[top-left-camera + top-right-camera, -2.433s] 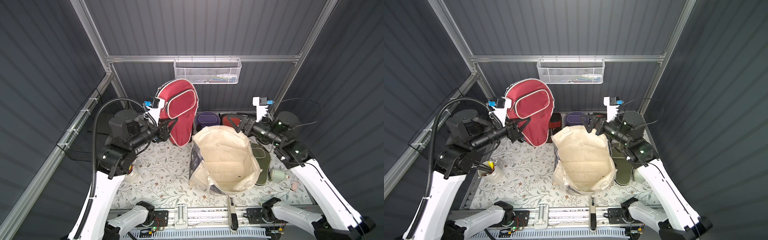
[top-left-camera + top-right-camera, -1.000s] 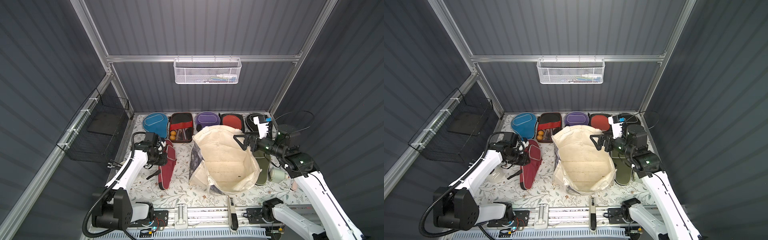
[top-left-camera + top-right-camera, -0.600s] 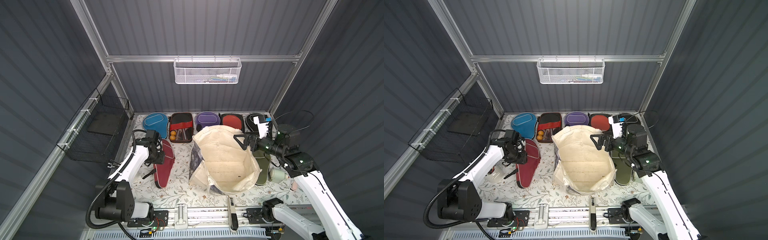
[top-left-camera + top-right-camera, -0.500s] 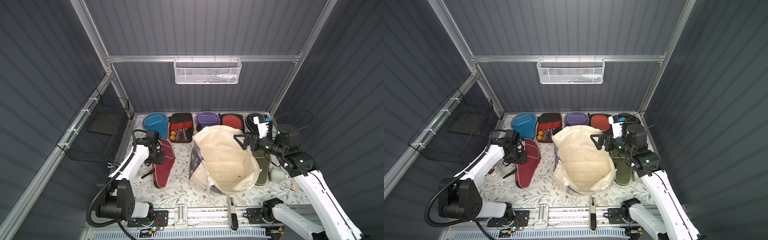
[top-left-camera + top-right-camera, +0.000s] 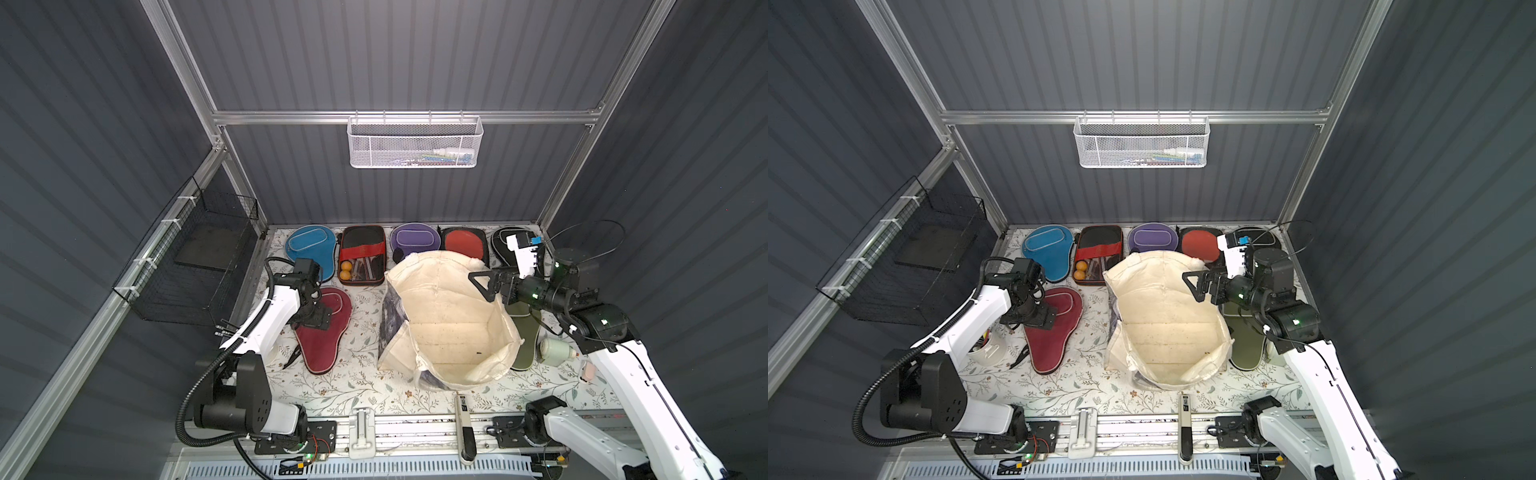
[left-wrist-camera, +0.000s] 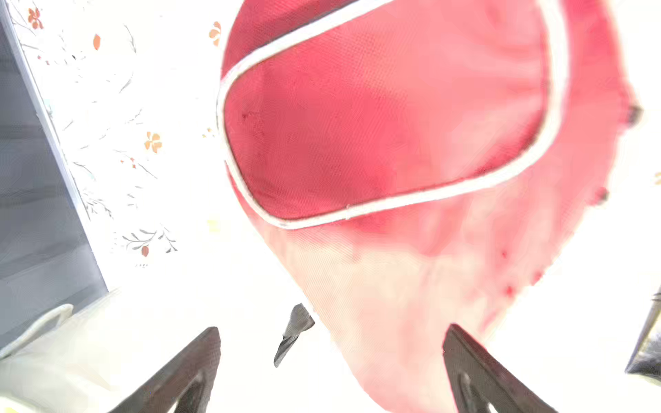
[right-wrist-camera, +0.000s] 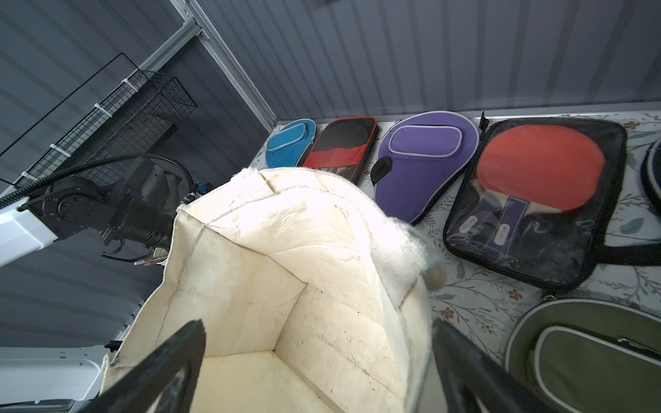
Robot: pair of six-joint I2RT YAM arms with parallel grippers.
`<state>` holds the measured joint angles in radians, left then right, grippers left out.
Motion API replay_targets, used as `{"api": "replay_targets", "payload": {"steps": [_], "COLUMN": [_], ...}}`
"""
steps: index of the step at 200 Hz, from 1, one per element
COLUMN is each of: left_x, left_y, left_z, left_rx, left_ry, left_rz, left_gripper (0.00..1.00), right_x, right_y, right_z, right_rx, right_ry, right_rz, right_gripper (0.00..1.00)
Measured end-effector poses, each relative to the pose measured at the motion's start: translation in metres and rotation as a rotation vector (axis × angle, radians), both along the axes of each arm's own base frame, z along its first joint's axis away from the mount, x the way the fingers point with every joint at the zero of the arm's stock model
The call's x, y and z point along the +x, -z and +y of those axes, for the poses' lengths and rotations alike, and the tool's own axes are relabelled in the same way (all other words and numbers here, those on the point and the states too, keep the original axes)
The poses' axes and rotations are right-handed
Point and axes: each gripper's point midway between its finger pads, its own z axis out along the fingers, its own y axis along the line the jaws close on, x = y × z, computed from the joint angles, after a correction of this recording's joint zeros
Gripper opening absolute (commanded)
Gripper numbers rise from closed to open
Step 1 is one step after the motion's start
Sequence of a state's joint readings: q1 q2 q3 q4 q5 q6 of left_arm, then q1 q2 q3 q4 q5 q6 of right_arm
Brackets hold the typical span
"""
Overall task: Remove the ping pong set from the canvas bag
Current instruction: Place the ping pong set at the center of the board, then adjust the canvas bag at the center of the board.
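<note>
The left gripper [image 6: 332, 372] has its two dark fingers spread wide, with nothing held. Glare washes out much of the left wrist view, so I cannot tell whether a fingertip touches the maroon paddle-shaped zip case [image 6: 375, 125] below it. In both top views that case [image 5: 324, 353] lies flat on the floral tablecloth [image 5: 365, 386], on the robot's left of the large cream canvas bag [image 5: 436, 286].

The right gripper [image 5: 484, 282] is also wide open and empty. It hovers over the bag's right rim, one finger above the inside and one outside the wall.

Behind the bag lies a row:
- a blue paddle case [image 5: 311, 249]
- a red-and-black pack with orange balls [image 5: 361, 257]
- a purple paddle case [image 5: 415, 241], its lower end hidden by the bag
- a clear pack showing a red paddle [image 5: 463, 245]
- a black paddle case [image 5: 500, 241], partly covered by the right wrist

An olive paddle case [image 5: 523, 345] lies on the bag's right, half under the right arm.
</note>
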<state>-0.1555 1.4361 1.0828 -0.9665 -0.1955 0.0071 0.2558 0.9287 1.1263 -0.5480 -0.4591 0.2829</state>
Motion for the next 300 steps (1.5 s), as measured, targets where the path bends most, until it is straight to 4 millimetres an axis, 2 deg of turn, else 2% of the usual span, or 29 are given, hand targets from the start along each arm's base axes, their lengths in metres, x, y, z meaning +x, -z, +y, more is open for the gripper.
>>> {"api": "replay_targets", "payload": {"steps": [43,74,104,138,158,179,192,206,238,259,268,277,290,300], "left_x": [0.006,0.018,0.027,0.030,0.025,0.014,0.005,-0.005,-0.015,-0.008,-0.003,0.003,0.010,0.013], "left_y": [-0.010,-0.038,-0.083,-0.148,-0.187,-0.213,-0.219,-0.222,-0.217,-0.198,-0.187,-0.176,-0.161,-0.155], "left_z": [-0.004,-0.016,-0.043,-0.077,-0.104,-0.135,-0.157,-0.184,-0.232,-0.252,-0.256,-0.257,-0.256,-0.252], "left_rx": [-0.020,-0.069,-0.125,-0.234,-0.377,-0.519,-0.580,-0.629,-0.702,-0.680,-0.656,-0.622,-0.574,-0.542], "left_ry": [0.003,0.025,0.091,0.158,0.202,0.250,0.293,0.350,0.440,0.448,0.441,0.427,0.403,0.389], "left_rz": [-0.021,-0.106,-0.238,-0.392,-0.474,-0.517,-0.515,-0.500,-0.463,-0.429,-0.412,-0.398,-0.379,-0.373], "left_gripper": [0.99,1.00,1.00,1.00,1.00,1.00,1.00,1.00,1.00,0.99,0.92,0.78,0.29,0.01], "right_x": [-0.002,-0.008,-0.016,-0.030,-0.039,-0.043,-0.043,-0.043,-0.044,-0.046,-0.047,-0.049,-0.050,-0.051], "right_y": [0.000,0.002,0.000,-0.004,0.003,0.009,0.016,0.026,0.053,0.067,0.070,0.072,0.071,0.069], "right_z": [-0.004,-0.009,-0.018,-0.035,-0.044,-0.049,-0.049,-0.049,-0.046,-0.042,-0.039,-0.036,-0.030,-0.025], "right_rx": [-0.011,-0.037,-0.075,-0.129,-0.158,-0.175,-0.182,-0.188,-0.195,-0.193,-0.190,-0.177,-0.166,-0.161], "right_ry": [0.017,0.027,0.058,0.123,0.153,0.168,0.169,0.168,0.158,0.137,0.128,0.122,0.103,0.083], "right_rz": [-0.004,0.001,0.006,0.005,0.029,0.051,0.069,0.101,0.184,0.228,0.239,0.250,0.249,0.240], "right_gripper": [0.99,0.99,0.99,0.99,0.99,0.99,0.99,0.93,0.69,0.50,0.42,0.34,0.26,0.21]}}
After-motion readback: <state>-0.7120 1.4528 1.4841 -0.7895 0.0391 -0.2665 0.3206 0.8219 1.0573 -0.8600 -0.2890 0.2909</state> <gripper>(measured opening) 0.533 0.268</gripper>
